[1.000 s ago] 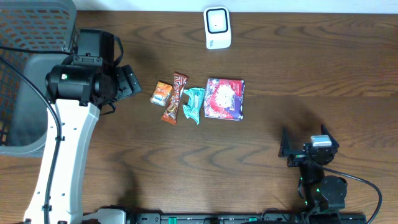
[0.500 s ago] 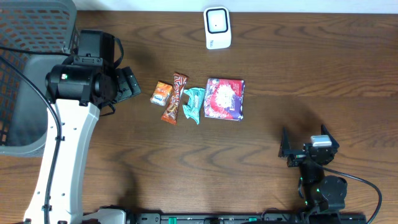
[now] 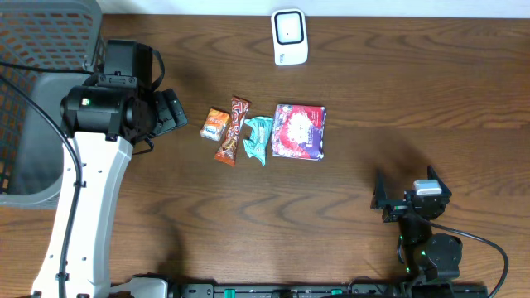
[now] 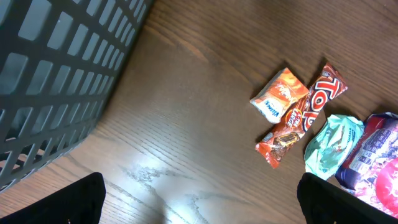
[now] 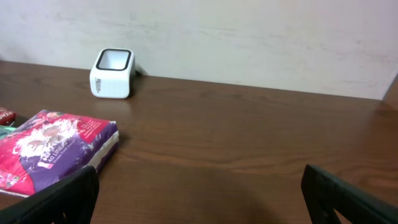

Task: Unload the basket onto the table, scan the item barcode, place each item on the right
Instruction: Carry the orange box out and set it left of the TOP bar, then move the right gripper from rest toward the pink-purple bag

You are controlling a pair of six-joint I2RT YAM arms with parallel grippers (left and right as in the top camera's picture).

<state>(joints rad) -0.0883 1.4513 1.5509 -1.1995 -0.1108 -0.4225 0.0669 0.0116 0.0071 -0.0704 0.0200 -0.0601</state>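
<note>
Left gripper [image 3: 175, 112]: jaws spread wide, nothing between them; it hangs above the table with its dark fingertips [image 4: 74, 200] at the lower corners of the left wrist view.
Nearest to left gripper: the orange packet [image 3: 216, 123], just ahead of the fingertips, flat on the wood, not touched.
Next out from left gripper: the red bar [image 3: 233, 131], lying along the far side of the orange packet and touching it in the left wrist view.
Further out from left gripper: the teal wrapper [image 3: 257, 137], then the purple bag [image 3: 299, 131], which closes the row at its far end.
Beside and behind left gripper: the grey basket [image 3: 50, 33], whose mesh wall fills the upper left of the left wrist view.
Right gripper [image 3: 406, 187]: jaws fully apart, empty, low at the near edge of the table [image 3: 397, 91].
Ahead and left of right gripper: the purple bag, well apart from the fingers, flat on the wood.
Furthest from right gripper: the white scanner [image 3: 290, 36], beyond the bag, upright at the table's back edge by the wall.
Item held: none; all four packets lie on the table.
</note>
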